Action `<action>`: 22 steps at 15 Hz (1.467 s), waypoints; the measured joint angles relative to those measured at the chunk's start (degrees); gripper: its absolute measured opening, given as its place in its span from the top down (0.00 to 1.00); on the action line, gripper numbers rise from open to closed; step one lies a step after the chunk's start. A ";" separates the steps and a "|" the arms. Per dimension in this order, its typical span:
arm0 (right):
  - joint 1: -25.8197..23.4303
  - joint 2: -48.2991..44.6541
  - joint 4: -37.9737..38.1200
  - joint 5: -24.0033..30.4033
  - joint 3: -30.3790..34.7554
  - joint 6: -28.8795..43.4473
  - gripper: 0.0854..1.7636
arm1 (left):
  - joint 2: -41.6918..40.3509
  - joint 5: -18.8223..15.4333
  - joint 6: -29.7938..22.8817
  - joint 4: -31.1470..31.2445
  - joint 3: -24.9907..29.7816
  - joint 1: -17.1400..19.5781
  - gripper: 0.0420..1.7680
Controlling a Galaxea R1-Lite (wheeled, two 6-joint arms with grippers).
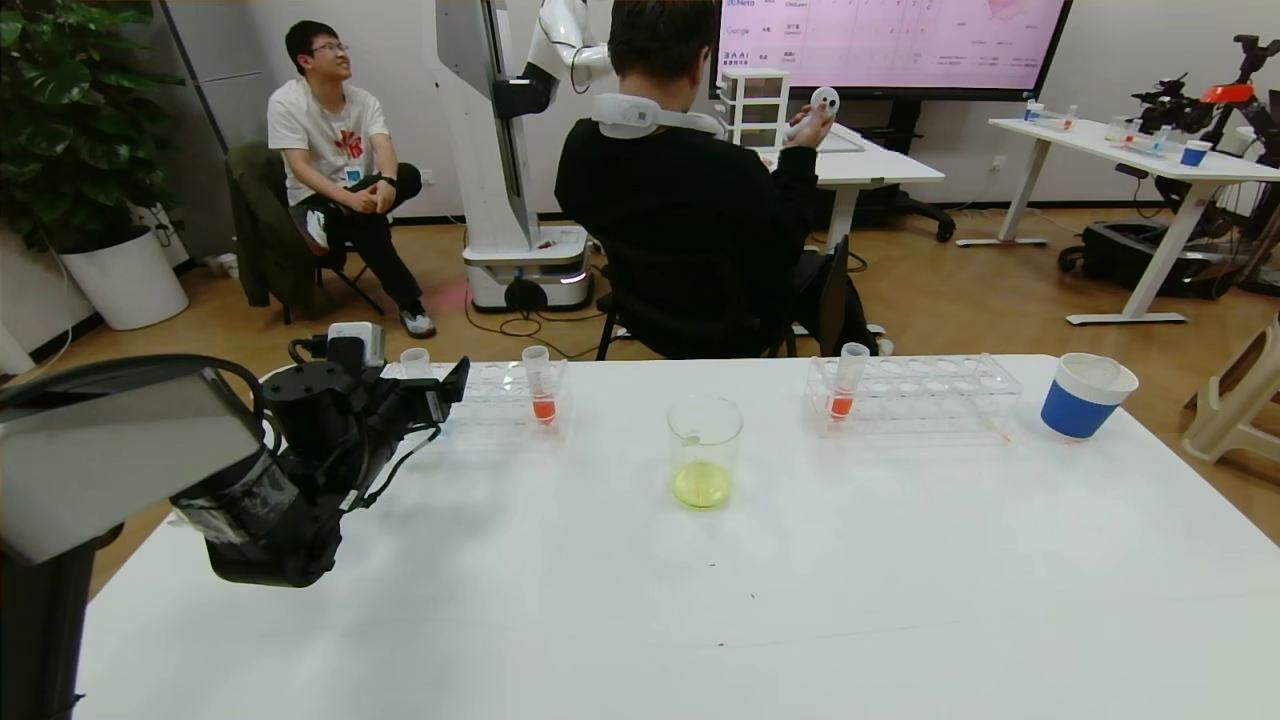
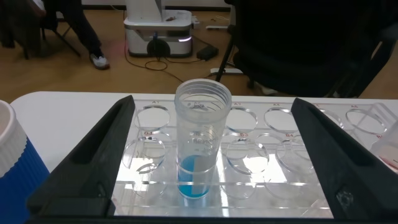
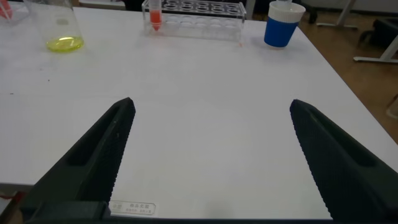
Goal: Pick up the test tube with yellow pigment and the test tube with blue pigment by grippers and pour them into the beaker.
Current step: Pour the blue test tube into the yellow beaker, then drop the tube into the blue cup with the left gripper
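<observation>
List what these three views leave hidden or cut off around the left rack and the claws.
- Head view: left claw and arm cover the clear plastic left rack's near end.
- Left wrist view: blue paper cup cut by the edge.
- Right claw: absent from head view; only open fingers show over the white table.

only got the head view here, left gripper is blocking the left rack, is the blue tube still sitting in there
Observer: Yes. The left wrist view shows the test tube with blue pigment upright in a hole of the left rack, between the open fingers of the left gripper, with a gap on each side.
Operator: ok and the right gripper, cant see it at all
Observer: The right wrist view shows the right gripper open and empty over a bare part of the table, on the robot's side of the beaker.
</observation>
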 joint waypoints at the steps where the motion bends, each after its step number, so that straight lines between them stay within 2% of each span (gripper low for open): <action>1: 0.00 0.00 0.00 0.02 0.00 0.02 0.02 | 0.10 0.84 0.05 0.01 -0.20 -0.02 0.01; 2: 0.00 0.00 0.00 0.00 0.00 0.00 0.02 | 0.29 1.77 0.07 -0.02 -0.45 0.00 0.02; 3: -0.01 0.00 0.00 0.02 0.00 0.00 0.02 | 0.51 2.27 0.10 -0.10 -0.84 0.00 0.11; 4: -0.01 0.00 0.00 0.02 0.00 0.00 0.02 | 0.71 2.43 0.05 -0.10 -1.05 -0.02 0.29; 6: -0.04 0.00 0.00 0.02 0.00 0.02 0.02 | 0.88 2.52 0.07 -0.13 -1.08 -0.06 0.77; 7: -0.01 0.00 0.00 0.02 0.00 0.02 0.02 | 0.93 2.46 0.00 -0.16 -1.02 -0.06 0.84; 9: 0.00 0.00 0.02 0.00 0.00 0.00 0.02 | 0.93 2.46 0.05 -0.24 -0.91 -0.13 0.73; 13: 0.00 0.00 0.00 0.02 0.00 0.00 0.02 | 0.13 2.52 0.07 0.98 -1.30 -0.55 0.73; 15: -0.01 0.00 0.00 0.02 0.00 0.02 0.02 | -1.79 2.52 0.11 4.91 -1.85 -0.88 0.73; 19: -0.01 0.00 0.00 0.02 0.00 0.00 0.02 | -8.56 2.46 0.21 17.29 -5.11 -1.29 0.73; 22: 0.00 0.00 0.00 0.02 0.00 0.00 0.02 | -12.65 2.29 0.13 21.31 -6.66 -1.55 0.73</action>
